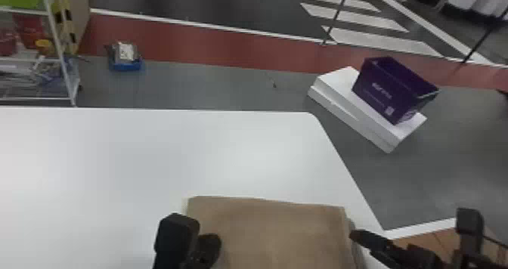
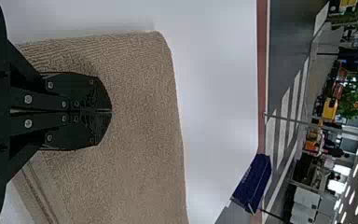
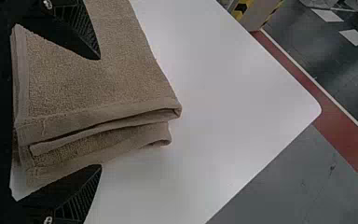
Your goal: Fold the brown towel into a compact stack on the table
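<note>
The brown towel [image 1: 279,234] lies folded in a flat rectangle near the table's front edge. My left gripper [image 1: 196,230] is over its left part; in the left wrist view the same gripper [image 2: 111,111] has its fingers together above the towel [image 2: 140,102], with no cloth seen between them. At the towel's right side stands my right gripper [image 1: 410,223], open. Seen from the right wrist, that gripper [image 3: 99,112] has its fingers wide apart, one over the top of the towel [image 3: 98,79], the other beside its layered edge, where several folds show.
The white table [image 1: 151,155] extends left and beyond the towel, its right edge close to the right gripper. On the floor past it, a purple box [image 1: 393,88] sits on white boxes [image 1: 340,94]. A shelf rack [image 1: 60,60] stands at the far left.
</note>
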Controlling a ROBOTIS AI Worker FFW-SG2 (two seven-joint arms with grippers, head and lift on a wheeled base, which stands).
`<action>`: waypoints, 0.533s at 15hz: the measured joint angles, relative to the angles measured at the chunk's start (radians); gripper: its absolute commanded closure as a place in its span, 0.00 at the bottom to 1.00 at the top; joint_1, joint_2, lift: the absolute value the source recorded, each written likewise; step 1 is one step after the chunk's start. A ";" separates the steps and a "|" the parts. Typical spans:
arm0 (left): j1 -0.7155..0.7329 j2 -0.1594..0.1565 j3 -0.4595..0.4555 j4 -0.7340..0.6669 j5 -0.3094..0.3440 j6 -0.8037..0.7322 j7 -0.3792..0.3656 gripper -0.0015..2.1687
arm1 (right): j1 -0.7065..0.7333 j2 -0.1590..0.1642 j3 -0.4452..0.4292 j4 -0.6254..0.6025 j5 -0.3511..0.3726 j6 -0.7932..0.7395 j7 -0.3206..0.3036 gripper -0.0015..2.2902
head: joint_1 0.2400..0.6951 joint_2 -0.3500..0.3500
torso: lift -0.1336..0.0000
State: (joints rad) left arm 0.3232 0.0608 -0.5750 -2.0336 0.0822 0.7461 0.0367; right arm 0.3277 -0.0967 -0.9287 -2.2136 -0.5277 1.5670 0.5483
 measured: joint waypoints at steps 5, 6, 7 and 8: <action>0.016 0.000 0.064 -0.011 -0.006 0.040 -0.010 0.87 | -0.013 0.004 0.015 -0.020 0.000 0.000 -0.004 0.03 | 1.00 0.00 | 0.07; 0.022 0.000 0.079 -0.016 -0.007 0.041 -0.011 0.87 | -0.016 0.007 0.019 -0.023 0.000 0.000 -0.006 0.03 | 1.00 0.00 | 0.07; 0.028 0.001 0.095 -0.022 -0.010 0.041 -0.011 0.87 | -0.018 0.008 0.026 -0.026 0.001 0.000 -0.012 0.03 | 1.00 0.00 | 0.07; 0.034 0.001 0.111 -0.028 -0.013 0.042 -0.015 0.87 | -0.020 0.009 0.034 -0.027 0.001 0.000 -0.019 0.03 | 1.00 0.00 | 0.07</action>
State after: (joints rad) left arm 0.3569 0.0620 -0.4643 -2.0616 0.0692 0.7876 0.0220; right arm 0.3079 -0.0877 -0.8949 -2.2409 -0.5267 1.5671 0.5290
